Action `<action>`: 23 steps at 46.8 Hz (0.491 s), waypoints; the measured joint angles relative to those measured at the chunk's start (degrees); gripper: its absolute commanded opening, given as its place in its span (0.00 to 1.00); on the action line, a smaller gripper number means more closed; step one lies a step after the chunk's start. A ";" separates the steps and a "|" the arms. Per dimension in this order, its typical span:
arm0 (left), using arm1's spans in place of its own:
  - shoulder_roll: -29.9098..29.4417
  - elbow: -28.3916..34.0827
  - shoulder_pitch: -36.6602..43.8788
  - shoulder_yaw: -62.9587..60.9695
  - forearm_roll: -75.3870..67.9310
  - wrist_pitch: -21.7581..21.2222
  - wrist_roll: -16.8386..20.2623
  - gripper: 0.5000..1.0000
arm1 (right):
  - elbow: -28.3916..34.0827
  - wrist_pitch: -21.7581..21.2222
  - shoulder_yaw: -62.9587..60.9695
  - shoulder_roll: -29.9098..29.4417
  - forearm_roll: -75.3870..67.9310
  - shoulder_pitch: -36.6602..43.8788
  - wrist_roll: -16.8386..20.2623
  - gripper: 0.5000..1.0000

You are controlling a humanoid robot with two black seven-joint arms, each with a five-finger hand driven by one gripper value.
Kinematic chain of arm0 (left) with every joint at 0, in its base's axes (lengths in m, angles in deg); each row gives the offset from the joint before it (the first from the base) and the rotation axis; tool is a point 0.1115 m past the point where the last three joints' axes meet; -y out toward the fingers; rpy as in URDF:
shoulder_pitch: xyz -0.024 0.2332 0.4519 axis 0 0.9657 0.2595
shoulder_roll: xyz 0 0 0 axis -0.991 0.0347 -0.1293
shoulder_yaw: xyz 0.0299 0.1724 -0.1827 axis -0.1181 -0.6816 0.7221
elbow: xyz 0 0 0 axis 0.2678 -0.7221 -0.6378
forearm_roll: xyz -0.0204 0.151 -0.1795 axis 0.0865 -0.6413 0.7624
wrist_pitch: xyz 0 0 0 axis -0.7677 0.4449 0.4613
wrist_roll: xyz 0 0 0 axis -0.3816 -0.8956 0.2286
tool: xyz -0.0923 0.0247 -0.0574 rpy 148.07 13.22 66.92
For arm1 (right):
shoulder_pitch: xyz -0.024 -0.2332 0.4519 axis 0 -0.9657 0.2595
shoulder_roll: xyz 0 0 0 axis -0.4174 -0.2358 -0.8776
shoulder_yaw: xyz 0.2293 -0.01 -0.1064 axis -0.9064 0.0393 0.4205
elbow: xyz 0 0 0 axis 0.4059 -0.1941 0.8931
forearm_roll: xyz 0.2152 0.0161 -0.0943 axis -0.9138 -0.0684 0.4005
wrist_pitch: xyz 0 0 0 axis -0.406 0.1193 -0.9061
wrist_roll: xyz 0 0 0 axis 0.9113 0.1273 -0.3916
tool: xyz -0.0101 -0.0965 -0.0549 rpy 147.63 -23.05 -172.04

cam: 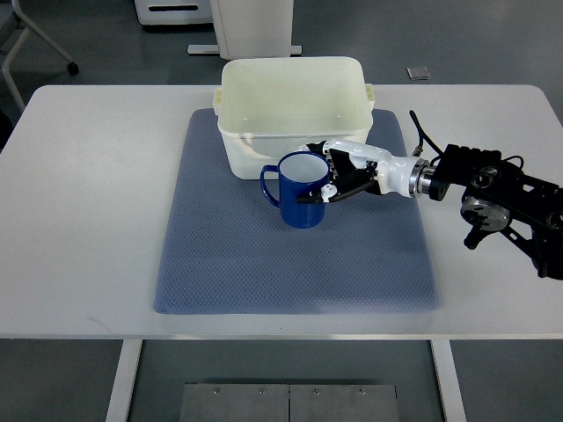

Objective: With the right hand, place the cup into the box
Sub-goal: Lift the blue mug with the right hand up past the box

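Note:
A blue cup with a white inside and its handle pointing left is held upright above the blue mat, just in front of the cream plastic box. My right hand reaches in from the right and its fingers wrap the cup's right rim and side. The cup's base is off the mat. The box is open-topped with nothing visible inside. My left arm does not show.
The mat lies on a white table. The right arm's black forearm stretches over the table's right part. Beyond the far edge are a white cabinet base and a chair leg on the floor.

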 measured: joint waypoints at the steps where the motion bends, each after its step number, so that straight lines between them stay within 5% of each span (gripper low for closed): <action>1: 0.00 0.00 0.00 0.01 0.00 0.00 0.00 1.00 | 0.59 -0.04 -0.03 0.81 -0.84 0.48 0.00 0.00; 10: 0.00 0.00 0.00 -0.01 0.00 0.00 -0.01 1.00 | 4.02 -0.35 0.08 6.67 -6.23 5.30 0.17 0.00; 23: 0.00 0.00 0.00 0.02 0.00 -0.01 -0.01 1.00 | 1.22 1.46 2.16 8.75 -14.57 14.90 0.65 0.00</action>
